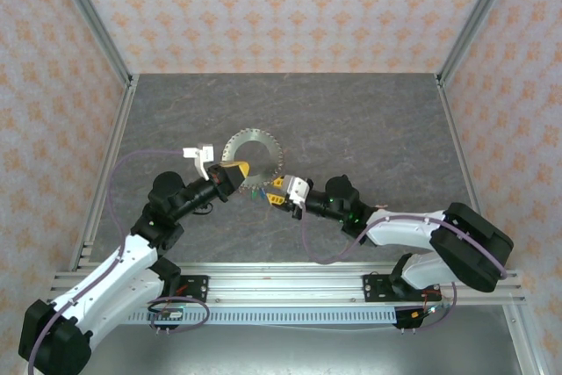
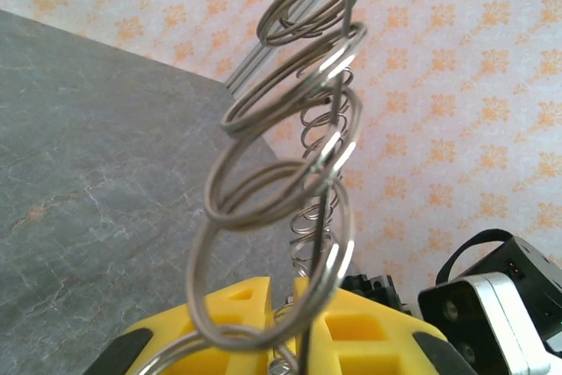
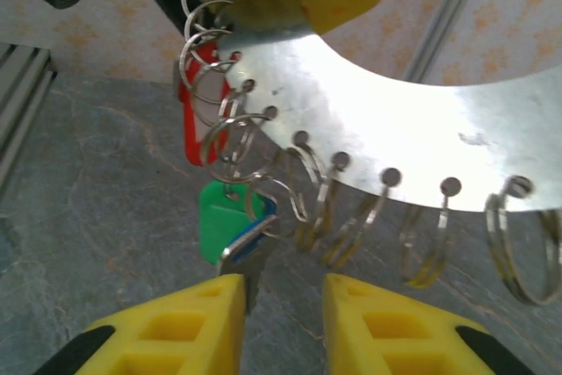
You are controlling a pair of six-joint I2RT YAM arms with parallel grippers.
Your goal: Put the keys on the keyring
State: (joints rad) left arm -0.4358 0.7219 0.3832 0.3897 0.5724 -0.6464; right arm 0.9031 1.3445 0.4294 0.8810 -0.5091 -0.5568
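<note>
Just ahead of half-open right claw (image 3: 281, 309), keys (image 3: 230, 227) hanging from keyring (image 3: 395, 142), left claw (image 1: 231, 175) gripping keyring

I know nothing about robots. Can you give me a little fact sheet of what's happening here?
setting: grey stone-look table, patterned walls
left gripper: shut on the keyring, holding it above the table
keyring: flat metal ring, small wire loops along its rim
keys: hanging below the rim, with a red tag, green tag, blue tag
right gripper: open, fingers just below the keys
</note>
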